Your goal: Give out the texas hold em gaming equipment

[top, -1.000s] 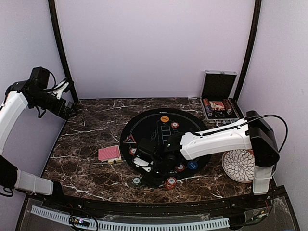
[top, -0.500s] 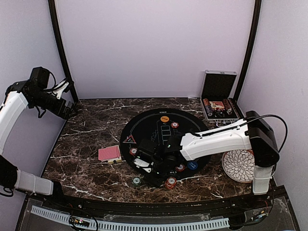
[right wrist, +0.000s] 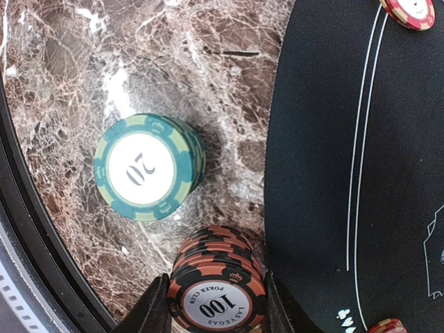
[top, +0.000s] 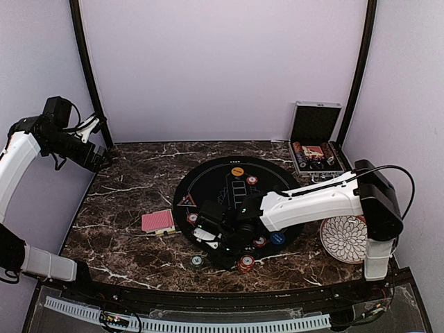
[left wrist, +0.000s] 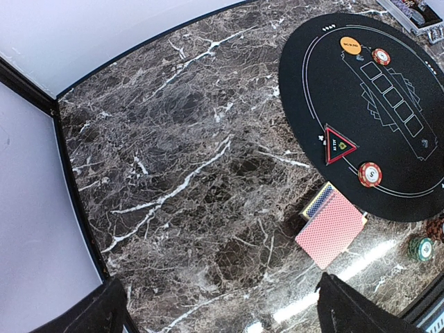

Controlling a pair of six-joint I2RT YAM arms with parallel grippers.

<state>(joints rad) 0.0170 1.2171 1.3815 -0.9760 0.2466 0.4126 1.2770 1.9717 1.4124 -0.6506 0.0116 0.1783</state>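
Pinching a stack of orange-and-black 100 chips (right wrist: 216,295) from both sides, the right gripper (right wrist: 216,313) is by the near edge of the marble table (left wrist: 173,173), just off the black round mat (right wrist: 333,173) (a green 20 chip stack (right wrist: 147,166) stands beside, not touching). The left gripper (left wrist: 232,316) hangs over the far left corner, fingers spread wide.
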